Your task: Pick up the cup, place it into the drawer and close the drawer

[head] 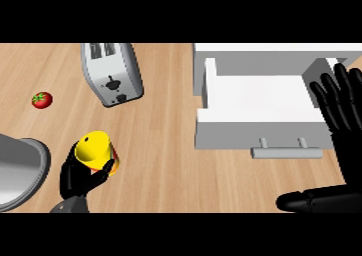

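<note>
Nearest, at the lower left, the left hand (pixel 82 176) has its black fingers curled round the yellow cup (pixel 95 150), which tilts and sits just above the wooden counter (pixel 162 165). Beside it, at the left edge, is the rounded rim of a grey metal pot (pixel 18 167). At the lower right the right hand (pixel 346 135) stands open, fingers straight and spread, thumb out low, just beside the white drawer (pixel 258 107), which is pulled open with its grey handle (pixel 286 152) facing near. Farther off, a small red tomato (pixel 41 100) lies at the left, well apart from a silver toaster (pixel 111 74) beyond it.
</note>
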You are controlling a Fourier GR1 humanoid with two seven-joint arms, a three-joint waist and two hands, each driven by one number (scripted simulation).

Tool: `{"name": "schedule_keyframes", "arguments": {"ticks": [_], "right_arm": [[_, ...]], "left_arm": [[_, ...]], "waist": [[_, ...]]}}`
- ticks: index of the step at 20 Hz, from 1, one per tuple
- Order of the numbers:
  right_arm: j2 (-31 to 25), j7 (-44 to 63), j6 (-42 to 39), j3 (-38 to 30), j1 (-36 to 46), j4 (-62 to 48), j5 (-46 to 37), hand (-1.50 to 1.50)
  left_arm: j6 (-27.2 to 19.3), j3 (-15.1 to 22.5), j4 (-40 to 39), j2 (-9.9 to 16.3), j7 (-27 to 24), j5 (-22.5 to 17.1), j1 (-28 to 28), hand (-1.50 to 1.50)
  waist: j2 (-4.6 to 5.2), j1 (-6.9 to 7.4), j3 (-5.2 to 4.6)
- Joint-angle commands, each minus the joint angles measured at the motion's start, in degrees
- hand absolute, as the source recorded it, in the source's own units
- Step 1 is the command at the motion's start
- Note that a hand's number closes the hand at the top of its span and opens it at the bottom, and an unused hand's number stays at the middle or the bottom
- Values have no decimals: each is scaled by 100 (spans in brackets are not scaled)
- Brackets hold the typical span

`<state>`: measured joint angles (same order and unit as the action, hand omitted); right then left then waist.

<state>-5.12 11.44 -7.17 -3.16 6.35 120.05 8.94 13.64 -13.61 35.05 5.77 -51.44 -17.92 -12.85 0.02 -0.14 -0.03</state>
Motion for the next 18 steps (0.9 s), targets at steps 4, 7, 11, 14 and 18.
{"name": "schedule_keyframes", "arguments": {"ticks": [4,7,11,14,18], "right_arm": [[20,-77,2,-43,84,-112,27,-150],[-138,-379,-276,-298,54,-504,244,-150],[11,-75,-36,-2,-51,41,-7,-150],[-135,62,-195,-195,-37,-2,301,-150],[123,148,87,147,-235,385,-57,-150]], "left_arm": [[-286,145,-32,-143,-693,246,-129,150],[-250,-73,-165,85,-900,147,-222,150],[-143,-52,-159,299,-854,196,-403,150],[8,120,-117,177,-1030,296,-261,150],[-198,362,886,-28,-354,214,-273,150]], "waist": [[1,1,1],[10,-3,0],[3,-13,-1],[3,-15,0],[-14,13,4]]}}
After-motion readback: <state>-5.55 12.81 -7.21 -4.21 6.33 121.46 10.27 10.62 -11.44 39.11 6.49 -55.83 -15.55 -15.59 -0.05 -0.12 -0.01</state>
